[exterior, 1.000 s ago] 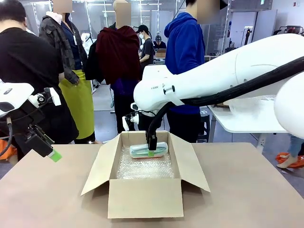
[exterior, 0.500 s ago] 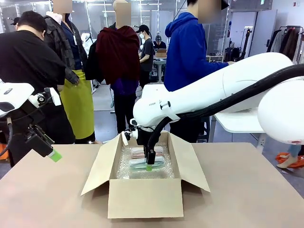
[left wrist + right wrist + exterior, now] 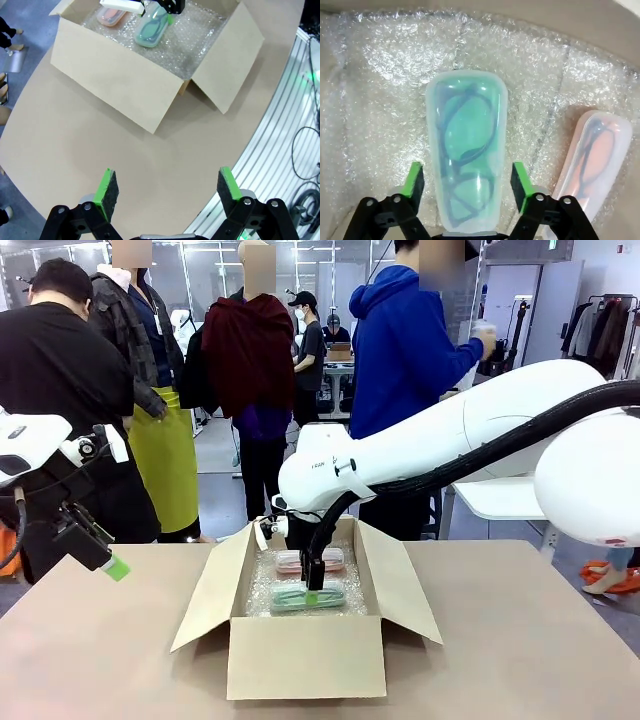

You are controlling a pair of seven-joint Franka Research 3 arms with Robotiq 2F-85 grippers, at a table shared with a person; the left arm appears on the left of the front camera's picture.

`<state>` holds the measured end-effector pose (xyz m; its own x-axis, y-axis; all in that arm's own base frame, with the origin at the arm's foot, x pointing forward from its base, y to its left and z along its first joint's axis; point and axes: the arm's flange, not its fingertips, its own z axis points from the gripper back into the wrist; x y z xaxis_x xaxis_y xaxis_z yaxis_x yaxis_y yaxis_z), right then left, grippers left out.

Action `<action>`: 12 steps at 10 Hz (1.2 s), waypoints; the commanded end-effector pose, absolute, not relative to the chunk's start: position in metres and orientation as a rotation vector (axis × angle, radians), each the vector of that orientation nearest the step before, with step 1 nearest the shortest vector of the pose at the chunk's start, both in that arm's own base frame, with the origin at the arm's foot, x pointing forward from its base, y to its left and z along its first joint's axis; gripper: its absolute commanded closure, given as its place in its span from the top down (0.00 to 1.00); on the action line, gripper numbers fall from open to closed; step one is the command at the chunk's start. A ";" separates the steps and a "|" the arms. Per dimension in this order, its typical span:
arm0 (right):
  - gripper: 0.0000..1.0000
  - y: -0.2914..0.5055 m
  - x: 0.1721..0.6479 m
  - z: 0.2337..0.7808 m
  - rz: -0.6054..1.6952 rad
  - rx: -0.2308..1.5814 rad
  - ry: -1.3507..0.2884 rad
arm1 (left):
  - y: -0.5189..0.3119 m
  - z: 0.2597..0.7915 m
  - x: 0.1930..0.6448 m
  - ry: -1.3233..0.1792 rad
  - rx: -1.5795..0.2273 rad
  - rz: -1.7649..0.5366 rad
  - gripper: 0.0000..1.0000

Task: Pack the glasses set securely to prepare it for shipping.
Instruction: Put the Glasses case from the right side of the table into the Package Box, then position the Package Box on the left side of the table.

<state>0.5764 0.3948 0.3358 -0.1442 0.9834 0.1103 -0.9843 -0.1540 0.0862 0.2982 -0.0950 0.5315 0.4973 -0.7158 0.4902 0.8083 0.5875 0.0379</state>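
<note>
In an open box (image 3: 305, 655) on the counter (image 3: 520, 660), the mint case (image 3: 466, 150) lies flat on bubble wrap (image 3: 380, 75), with the pink case (image 3: 592, 155) just beside it on the far side. The right jaws reach into the box and stand apart astride the mint case, their pads clear of its sides, so it appears set down rather than held. The left jaws hang wide apart over the counter's near left, out of the way. The lining cushions both cases for shipping, and the flaps are not yet closed.
</note>
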 end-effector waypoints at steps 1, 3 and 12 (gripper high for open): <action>1.00 0.392 0.572 0.343 1.716 0.148 -0.008 | -0.095 0.532 0.299 -0.502 -0.219 -0.933 1.00; 1.00 0.388 0.570 0.347 1.704 0.126 -0.013 | -0.095 0.532 0.299 -0.502 -0.219 -0.933 1.00; 1.00 0.393 0.577 0.342 1.716 0.152 -0.015 | -0.095 0.532 0.299 -0.502 -0.219 -0.933 1.00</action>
<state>0.5783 0.3916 0.3401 -0.1477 0.9844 0.0957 -0.9851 -0.1550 0.0746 0.2982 -0.0949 0.5316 0.4973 -0.7158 0.4902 0.8083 0.5875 0.0379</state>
